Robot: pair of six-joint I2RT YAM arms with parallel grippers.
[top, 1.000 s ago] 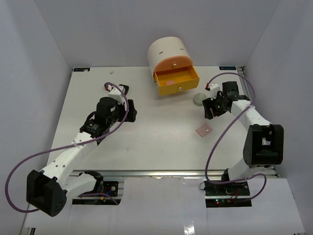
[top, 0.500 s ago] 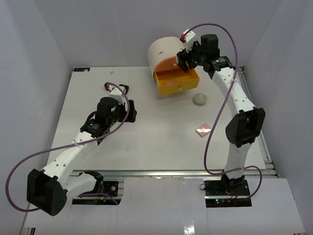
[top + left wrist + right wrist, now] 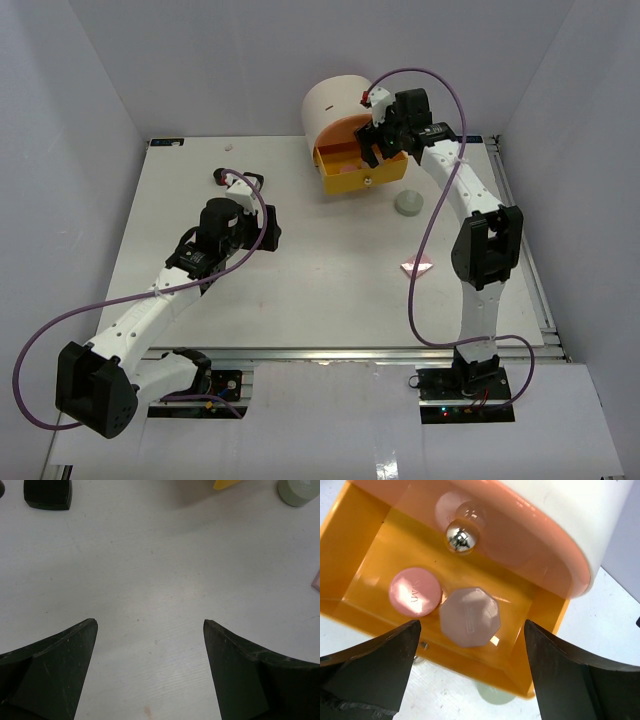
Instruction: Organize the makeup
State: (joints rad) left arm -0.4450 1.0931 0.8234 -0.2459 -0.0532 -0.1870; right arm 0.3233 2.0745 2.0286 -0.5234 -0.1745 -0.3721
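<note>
The right gripper (image 3: pixel 470 627) hovers over the open yellow drawer (image 3: pixel 345 550) of the cream box (image 3: pixel 330 100), its fingers spread wide with nothing between them. Two compacts lie flat in the drawer, lids up and just beside each other: a round pink compact (image 3: pixel 415 591) and a pale octagonal compact (image 3: pixel 470 616). The grey-green compact (image 3: pixel 408 203) sits on the table (image 3: pixel 300 290) near the drawer front, and the pink square palette (image 3: pixel 417 266) lies nearer the arms, seemingly turned cornerwise. The left gripper (image 3: pixel 150 625) hangs with its fingers apart over bare table.
</note>
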